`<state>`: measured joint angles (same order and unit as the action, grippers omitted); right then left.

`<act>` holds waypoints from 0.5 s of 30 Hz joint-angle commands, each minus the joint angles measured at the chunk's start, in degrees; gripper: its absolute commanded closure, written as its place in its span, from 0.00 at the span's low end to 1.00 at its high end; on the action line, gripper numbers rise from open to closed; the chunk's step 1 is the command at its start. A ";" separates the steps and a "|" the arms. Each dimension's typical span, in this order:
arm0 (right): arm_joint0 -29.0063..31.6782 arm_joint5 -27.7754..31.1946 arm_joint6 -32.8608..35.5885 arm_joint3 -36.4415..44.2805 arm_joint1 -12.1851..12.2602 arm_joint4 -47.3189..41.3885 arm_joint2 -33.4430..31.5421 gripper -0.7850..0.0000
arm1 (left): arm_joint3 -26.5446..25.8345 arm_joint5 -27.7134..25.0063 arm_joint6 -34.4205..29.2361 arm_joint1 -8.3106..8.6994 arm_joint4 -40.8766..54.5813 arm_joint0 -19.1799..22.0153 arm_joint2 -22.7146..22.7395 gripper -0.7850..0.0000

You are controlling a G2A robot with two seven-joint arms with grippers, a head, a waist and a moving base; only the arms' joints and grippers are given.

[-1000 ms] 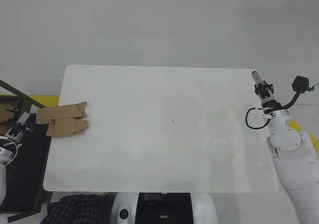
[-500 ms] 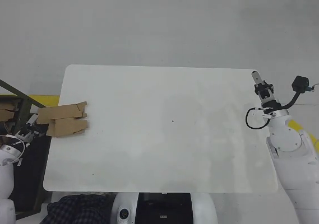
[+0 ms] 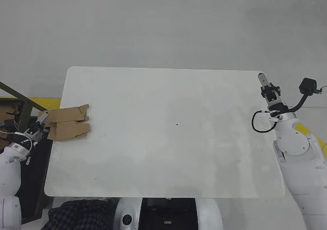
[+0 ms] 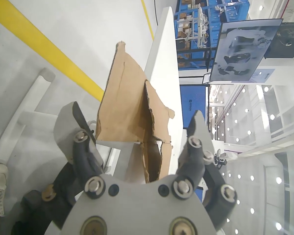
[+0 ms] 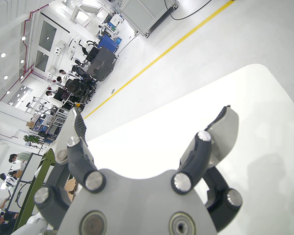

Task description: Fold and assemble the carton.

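Flat carton (image 3: 66, 122) at left edge of counter (image 3: 174, 149), left end overhanging. Left claw (image 4: 136, 113) open, fingers either side of overhanging end, not pinching. Right claw (image 5: 152, 112) open, empty, above far right counter corner.

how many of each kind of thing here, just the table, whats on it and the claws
flat brown carton: 1
claws: 2 (left claw, right claw, both open)
white table: 1
total: 4
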<state>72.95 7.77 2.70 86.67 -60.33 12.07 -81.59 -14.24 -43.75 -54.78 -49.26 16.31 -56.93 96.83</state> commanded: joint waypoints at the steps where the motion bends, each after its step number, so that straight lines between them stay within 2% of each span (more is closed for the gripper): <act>1: 0.00 0.00 0.00 0.00 0.00 0.00 0.00 0.00 | 0.20 -0.02 0.44 0.09 -0.08 0.20 0.00 0.76; 7: 0.00 0.00 0.00 0.00 0.00 0.00 0.00 0.00 | 0.59 0.45 1.23 0.33 0.06 0.73 0.11 1.00; 15: 0.00 0.00 0.00 0.00 0.00 0.00 0.00 0.00 | 0.82 1.86 1.20 0.57 1.83 1.69 0.77 1.00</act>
<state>72.95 7.77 2.70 86.67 -60.33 12.07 -81.59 -13.44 -42.16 -53.32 -48.76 17.62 -55.38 97.38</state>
